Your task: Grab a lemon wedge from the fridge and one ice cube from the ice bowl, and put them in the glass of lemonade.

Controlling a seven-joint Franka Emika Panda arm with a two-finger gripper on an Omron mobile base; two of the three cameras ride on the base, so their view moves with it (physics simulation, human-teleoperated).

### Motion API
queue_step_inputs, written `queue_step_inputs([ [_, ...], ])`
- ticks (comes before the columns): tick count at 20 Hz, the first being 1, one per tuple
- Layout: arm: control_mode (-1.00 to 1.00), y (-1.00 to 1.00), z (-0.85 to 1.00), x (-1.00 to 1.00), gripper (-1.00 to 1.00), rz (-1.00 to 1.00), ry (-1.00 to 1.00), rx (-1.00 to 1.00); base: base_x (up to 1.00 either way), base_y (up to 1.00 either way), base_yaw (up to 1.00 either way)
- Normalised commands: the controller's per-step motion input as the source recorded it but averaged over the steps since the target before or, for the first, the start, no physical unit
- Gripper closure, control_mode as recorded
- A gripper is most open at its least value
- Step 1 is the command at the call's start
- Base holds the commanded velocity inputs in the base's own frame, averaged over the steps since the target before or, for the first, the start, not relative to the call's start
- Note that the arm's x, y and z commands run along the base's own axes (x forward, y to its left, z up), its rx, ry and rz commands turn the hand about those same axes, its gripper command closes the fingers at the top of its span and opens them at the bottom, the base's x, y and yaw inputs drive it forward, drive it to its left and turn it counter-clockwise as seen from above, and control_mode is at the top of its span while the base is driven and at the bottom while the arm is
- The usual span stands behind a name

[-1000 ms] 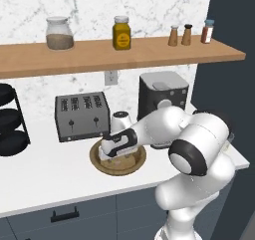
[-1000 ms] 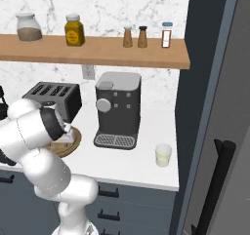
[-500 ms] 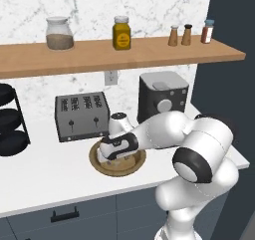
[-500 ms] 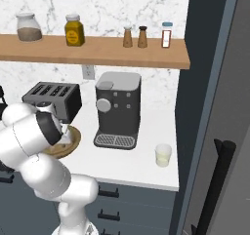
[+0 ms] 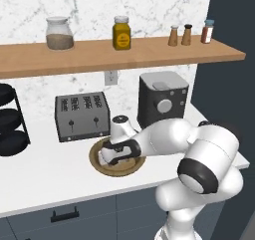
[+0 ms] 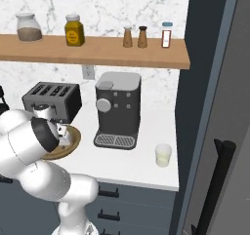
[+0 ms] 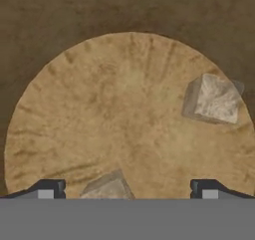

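Note:
The ice bowl point(image 5: 95, 160) of light brown wood sits on the counter in front of the toaster, and its rim also shows in the right base view point(image 6: 74, 140). My gripper point(image 7: 128, 190) is open and reaches down inside the bowl point(image 7: 124, 109). One ice cube point(image 7: 107, 188) lies between the fingertips, left of centre and low in the hand view. A second ice cube point(image 7: 215, 99) rests farther off to the right. In the left base view the gripper point(image 5: 111, 157) hangs over the bowl's middle. The glass of lemonade point(image 6: 163, 155) stands right of the coffee machine. The dark fridge point(image 6: 219, 97) is shut.
A toaster point(image 5: 82, 115) stands just behind the bowl and a coffee machine point(image 5: 162, 100) to its right. A wooden shelf point(image 5: 124, 55) with jars and shakers runs above. A black rack point(image 5: 10, 119) is at the far left. The fridge's black handle point(image 6: 215, 180) stands near right.
The hand has barely moved; it was already down over the middle of the bowl. The bowl, glass and appliances have stayed put.

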Motion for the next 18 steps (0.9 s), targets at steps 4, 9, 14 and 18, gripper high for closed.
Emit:
queue_step_inputs([
  [4,-1.0,0.0,0.0,-0.17,-1.0,0.0,-0.02,0.0,0.0,0.0,0.0],
  [9,-1.0,0.0,0.0,0.0,-1.0,0.0,0.0,0.0,0.0,0.0,0.0],
  [14,-1.0,0.0,-0.19,0.0,-1.0,0.0,0.0,0.0,0.0,0.0,0.0],
  [18,-1.0,0.0,-0.27,0.0,-1.0,0.0,0.0,0.0,0.0,0.0,0.0],
])
